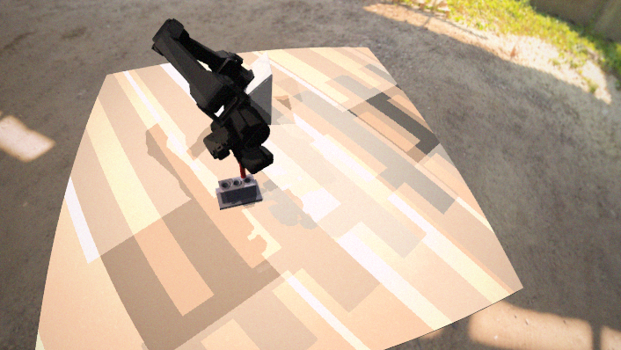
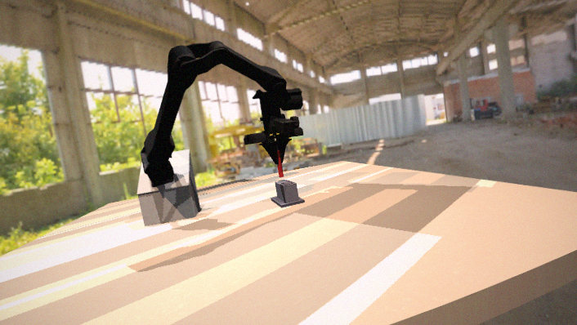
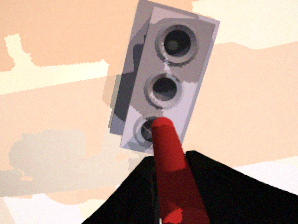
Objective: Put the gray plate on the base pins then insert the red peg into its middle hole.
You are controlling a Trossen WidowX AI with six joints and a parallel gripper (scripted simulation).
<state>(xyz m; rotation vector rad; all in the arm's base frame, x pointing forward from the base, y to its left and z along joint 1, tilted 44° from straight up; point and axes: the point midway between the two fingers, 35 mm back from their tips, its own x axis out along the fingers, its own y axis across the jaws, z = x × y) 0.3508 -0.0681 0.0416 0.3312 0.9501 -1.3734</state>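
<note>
The gray plate [image 1: 237, 181] [image 2: 286, 183] [image 3: 193, 36] lies flat on top of the base [image 1: 240, 200] [image 2: 282, 202], with three holes in a row. Its middle hole [image 3: 164, 90] is open. My gripper [image 1: 241, 162] [image 2: 279, 152] [image 3: 170, 162] is shut on the red peg [image 1: 241, 171] [image 2: 279, 166] [image 3: 174, 179] and holds it upright, point down, just above the plate. In the wrist view the peg's tip covers part of the end hole nearest the gripper, just short of the middle hole. The peg is clear of the plate in the side view.
The arm's gray pedestal block [image 1: 265, 90] [image 2: 165, 200] stands behind the base at the table's back. The patterned table top [image 1: 352, 246] [image 2: 368, 245] spreads wide around the base, with its edges far from it.
</note>
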